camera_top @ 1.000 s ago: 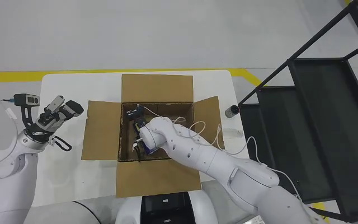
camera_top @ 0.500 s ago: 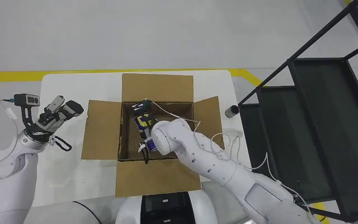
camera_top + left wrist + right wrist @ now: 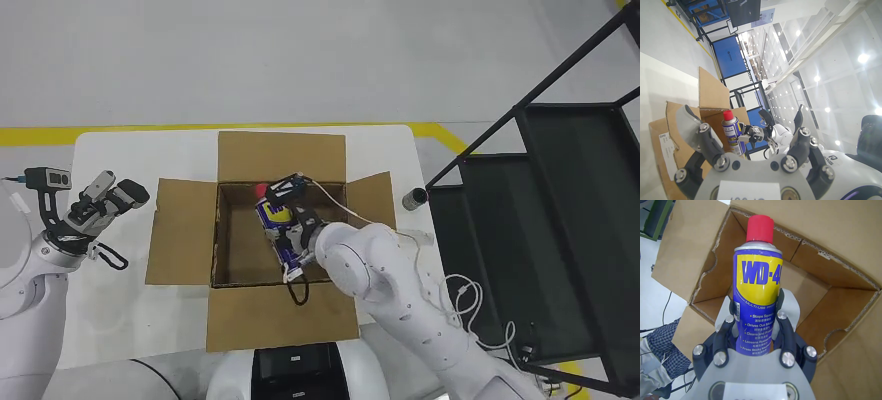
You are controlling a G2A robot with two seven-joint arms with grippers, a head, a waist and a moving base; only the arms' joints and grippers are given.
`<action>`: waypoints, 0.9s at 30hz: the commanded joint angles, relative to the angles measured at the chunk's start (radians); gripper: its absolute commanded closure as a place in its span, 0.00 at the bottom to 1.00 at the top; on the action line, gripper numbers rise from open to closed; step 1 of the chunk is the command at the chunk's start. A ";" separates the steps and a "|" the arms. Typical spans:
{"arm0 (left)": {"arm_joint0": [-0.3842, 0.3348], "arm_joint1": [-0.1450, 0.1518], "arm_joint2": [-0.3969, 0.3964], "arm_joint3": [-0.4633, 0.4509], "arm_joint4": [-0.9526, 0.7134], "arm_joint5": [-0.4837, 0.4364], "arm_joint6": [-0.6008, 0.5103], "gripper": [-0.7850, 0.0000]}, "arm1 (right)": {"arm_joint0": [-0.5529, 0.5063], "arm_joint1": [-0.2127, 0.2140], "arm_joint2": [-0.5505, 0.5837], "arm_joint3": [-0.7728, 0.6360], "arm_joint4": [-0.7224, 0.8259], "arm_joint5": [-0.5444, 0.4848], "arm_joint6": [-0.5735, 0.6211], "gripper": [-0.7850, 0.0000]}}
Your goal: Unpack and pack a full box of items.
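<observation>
One open cardboard box (image 3: 280, 155) sits mid-surface (image 3: 180, 150) seen from above, with one spray can (image 3: 272, 212) held over it by the right tool (image 3: 290, 238); one small dark jar (image 3: 414, 199) stands beside the right flap, and a yellow floor line runs beyond. Left wrist: the left tool (image 3: 742, 113) gapes wide, holding nothing. Right wrist: both fingers clamp the red-capped can's lower half above the box opening

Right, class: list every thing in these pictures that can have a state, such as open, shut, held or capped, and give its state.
cardboard box: open, all four flaps folded out.
spray can: red cap on, tilted well over, gripped over the box opening.
right gripper: shut on the spray can.
left gripper: open, holding nothing, off to the box's side.
</observation>
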 commanded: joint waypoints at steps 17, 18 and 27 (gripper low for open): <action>0.000 0.000 0.000 0.000 0.000 0.000 0.000 0.00 | 0.218 -0.090 -0.223 0.477 0.060 -0.007 -0.140 1.00; 0.000 0.000 0.000 0.000 0.000 0.000 0.000 0.00 | 0.232 -0.096 -0.231 0.502 0.068 -0.003 -0.142 1.00; 0.000 0.000 0.000 0.000 0.000 0.000 0.000 0.00 | 0.318 -0.140 -0.280 0.638 0.105 0.008 -0.096 0.80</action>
